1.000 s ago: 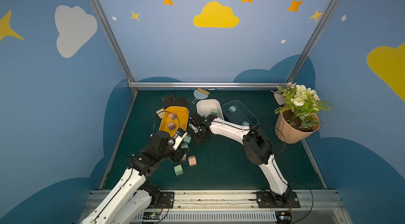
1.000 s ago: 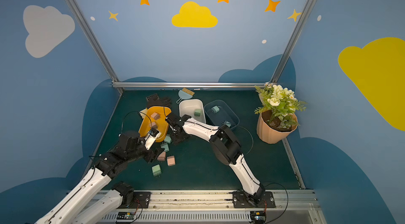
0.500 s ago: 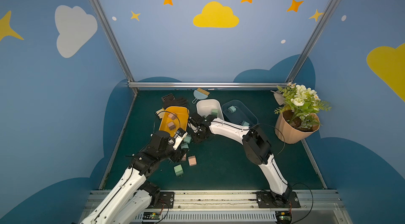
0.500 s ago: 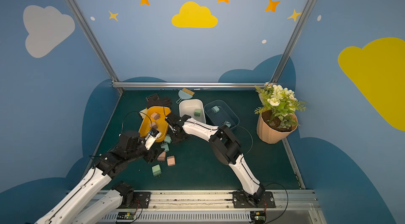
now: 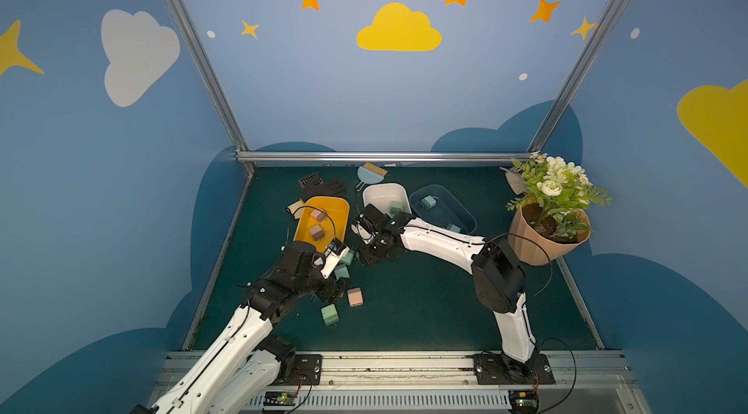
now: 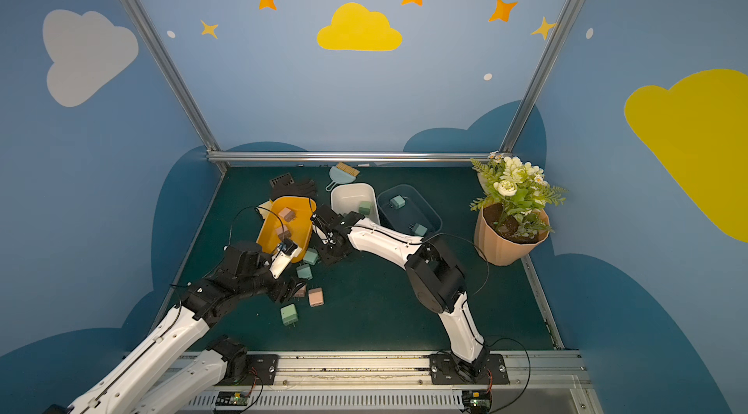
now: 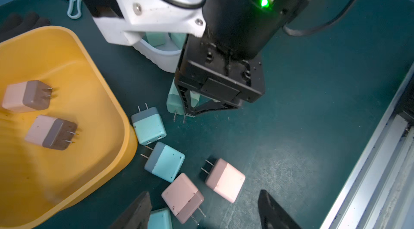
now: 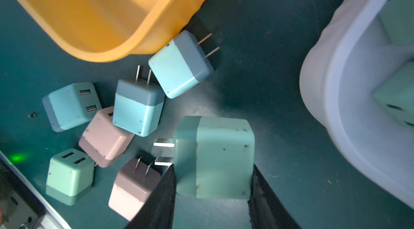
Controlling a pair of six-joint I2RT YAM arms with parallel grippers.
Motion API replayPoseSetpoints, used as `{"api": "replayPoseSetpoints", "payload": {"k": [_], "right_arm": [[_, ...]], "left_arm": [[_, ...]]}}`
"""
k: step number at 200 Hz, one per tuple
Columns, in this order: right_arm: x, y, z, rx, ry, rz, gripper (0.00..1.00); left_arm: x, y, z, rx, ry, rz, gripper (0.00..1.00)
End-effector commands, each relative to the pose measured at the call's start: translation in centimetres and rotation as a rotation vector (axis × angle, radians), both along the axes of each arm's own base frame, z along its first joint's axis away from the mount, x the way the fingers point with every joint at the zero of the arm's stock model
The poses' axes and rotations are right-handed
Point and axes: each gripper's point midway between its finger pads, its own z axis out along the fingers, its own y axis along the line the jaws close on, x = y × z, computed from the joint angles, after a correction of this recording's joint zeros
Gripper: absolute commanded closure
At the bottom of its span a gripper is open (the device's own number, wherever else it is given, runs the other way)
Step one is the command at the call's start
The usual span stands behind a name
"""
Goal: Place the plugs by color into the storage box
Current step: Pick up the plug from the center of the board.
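In the right wrist view my right gripper (image 8: pixel 212 172) is shut on a mint green plug (image 8: pixel 215 156), just above the mat between the yellow bin (image 8: pixel 139 37) and the white bin (image 8: pixel 324 95). My left gripper (image 7: pixel 205 210) hangs open over two pink plugs (image 7: pixel 182 196) (image 7: pixel 225 179), touching neither. Beside them lie light blue plugs (image 7: pixel 149 125) (image 7: pixel 165 161). In a top view the yellow bin (image 5: pixel 342 205) holds two pink plugs (image 5: pixel 318 215), the white bin (image 5: pixel 374 191) holds a green plug (image 5: pixel 396 207), and the dark blue bin (image 5: pixel 465 213) holds blue plugs (image 5: pixel 428 202).
A potted plant (image 5: pixel 546 238) stands at the right edge of the mat. Behind the bins lie a black glove (image 5: pixel 324 189) and a small blue brush and dustpan (image 5: pixel 370 173). A green plug (image 5: pixel 330 314) and a pink plug (image 5: pixel 355 296) lie loose near the left arm.
My right gripper has closed onto the mint green plug. The left gripper's jaws have spread a little wider. The left arm stays almost where it was; the right arm has risen and shifted a little to the right.
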Motion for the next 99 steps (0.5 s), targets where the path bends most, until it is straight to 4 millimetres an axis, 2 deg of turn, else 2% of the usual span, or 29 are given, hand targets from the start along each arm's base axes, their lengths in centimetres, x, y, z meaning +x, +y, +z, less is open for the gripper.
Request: {"api": "replayPoseSetpoints", "payload": {"k": [1, 47, 74, 99], "right_arm": [[-0.6, 0.2, 2.4, 0.067, -0.009, 0.000, 0.66], [-0.3, -0.3, 4.5, 0.111, -0.007, -0.005, 0.67], [0.9, -0.7, 6.3, 0.156, -0.001, -0.021, 0.67], [2.5, -1.7, 7.5, 0.170, -0.010, -0.048, 0.67]], "left_arm": [[-0.6, -0.4, -0.3, -0.019, 0.026, -0.030, 0.24], [-0.7, -0.4, 0.6, -0.041, -0.010, -0.027, 0.24], [-0.8, -0.9, 1.3, -0.071, -0.016, -0.048, 0.24], [-0.4, -1.8, 3.0, -0.128, -0.045, -0.063, 0.24]]}}
